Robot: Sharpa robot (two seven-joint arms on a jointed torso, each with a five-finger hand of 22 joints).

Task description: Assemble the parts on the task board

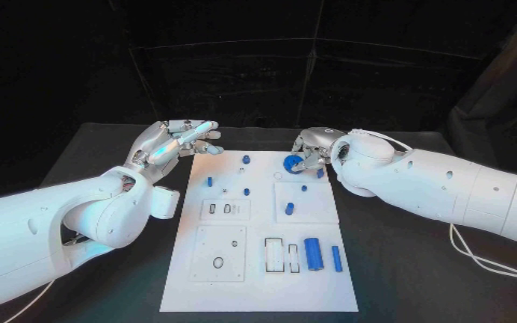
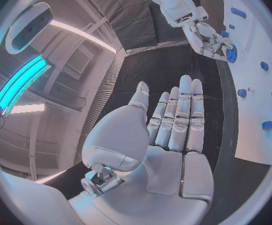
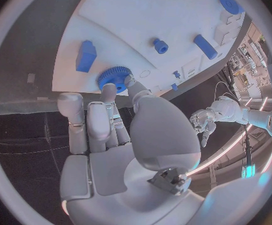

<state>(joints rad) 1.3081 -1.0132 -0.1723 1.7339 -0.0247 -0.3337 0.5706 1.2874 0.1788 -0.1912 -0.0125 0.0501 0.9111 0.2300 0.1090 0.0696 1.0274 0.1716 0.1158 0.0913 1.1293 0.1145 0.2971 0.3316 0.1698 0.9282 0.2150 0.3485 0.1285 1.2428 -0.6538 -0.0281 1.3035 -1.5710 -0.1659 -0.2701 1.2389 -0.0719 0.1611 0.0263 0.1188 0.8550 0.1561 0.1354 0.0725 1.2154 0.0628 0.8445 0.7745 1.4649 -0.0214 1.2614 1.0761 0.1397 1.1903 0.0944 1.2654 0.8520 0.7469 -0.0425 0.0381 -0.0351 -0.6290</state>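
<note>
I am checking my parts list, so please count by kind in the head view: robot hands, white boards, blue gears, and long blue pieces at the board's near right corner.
hands: 2, the left hand and the right hand
white board: 1
blue gear: 1
long blue pieces: 2, the thick cylinder and the thin bar
Total: 6

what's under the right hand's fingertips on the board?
A blue gear lies on the task board, with the right hand touching its rim. Whether it sits on a peg or is pinched cannot be seen: the fingers cover that edge.
</note>
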